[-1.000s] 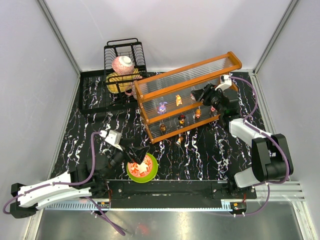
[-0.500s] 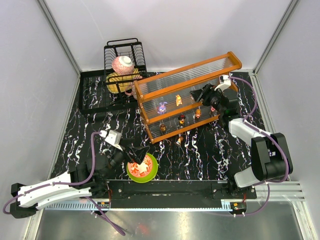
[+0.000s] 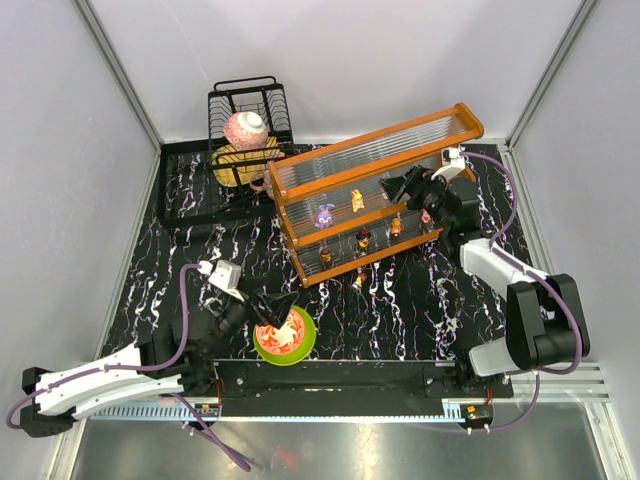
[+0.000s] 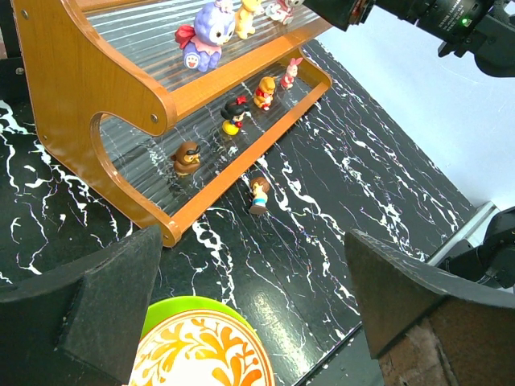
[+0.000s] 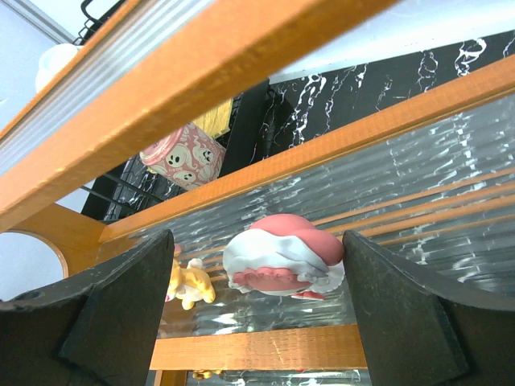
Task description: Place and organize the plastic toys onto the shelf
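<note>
Right gripper [image 3: 398, 186] wider, pink toy [image 5: 282, 253] between (shelf [image 5: 241, 48] above)

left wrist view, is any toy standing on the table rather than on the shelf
Yes, one small brown-haired figurine stands on the black marbled table just in front of the shelf.

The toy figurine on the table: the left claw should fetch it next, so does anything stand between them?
Nothing visible does. The figurine stands on bare table before the shelf; the green-rimmed bowl sits beneath the open left claw.
</note>
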Available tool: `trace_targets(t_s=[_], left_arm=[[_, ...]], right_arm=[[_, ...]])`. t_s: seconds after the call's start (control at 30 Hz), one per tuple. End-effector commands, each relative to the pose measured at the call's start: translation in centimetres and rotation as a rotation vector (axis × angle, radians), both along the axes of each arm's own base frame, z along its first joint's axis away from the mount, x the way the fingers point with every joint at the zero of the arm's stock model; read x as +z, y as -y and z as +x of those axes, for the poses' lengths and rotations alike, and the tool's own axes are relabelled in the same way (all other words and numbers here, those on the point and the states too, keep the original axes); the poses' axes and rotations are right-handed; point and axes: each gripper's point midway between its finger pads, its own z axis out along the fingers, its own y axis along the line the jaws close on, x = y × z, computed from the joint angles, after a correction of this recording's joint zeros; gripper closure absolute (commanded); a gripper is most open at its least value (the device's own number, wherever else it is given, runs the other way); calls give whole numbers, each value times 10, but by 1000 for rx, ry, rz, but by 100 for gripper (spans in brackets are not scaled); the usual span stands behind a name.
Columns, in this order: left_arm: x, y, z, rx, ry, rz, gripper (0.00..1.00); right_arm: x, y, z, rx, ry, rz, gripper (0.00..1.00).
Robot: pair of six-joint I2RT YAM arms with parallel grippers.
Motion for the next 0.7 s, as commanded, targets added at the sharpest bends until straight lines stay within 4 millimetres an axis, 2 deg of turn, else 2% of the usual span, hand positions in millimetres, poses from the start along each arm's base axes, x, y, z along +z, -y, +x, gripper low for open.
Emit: trace_targets(t_s=[0.0, 0.13, 0.43, 0.57, 0.67], left_arm=[[9, -4, 2, 17, 14, -25, 1], [9, -7, 2, 26, 11, -26, 1], [11, -8, 1, 27, -3, -46, 1], [14, -8, 0, 20, -8, -50, 1], [14, -9, -1, 22, -13, -52, 1]], right_arm=[[28, 1, -7, -5, 96, -16, 9], [32, 4, -11, -12, 100, -23, 8], [41, 25, -30, -99, 109, -69, 5], [34, 36, -33, -148, 87, -97, 4], [30, 36, -37, -146, 73, -93, 3]])
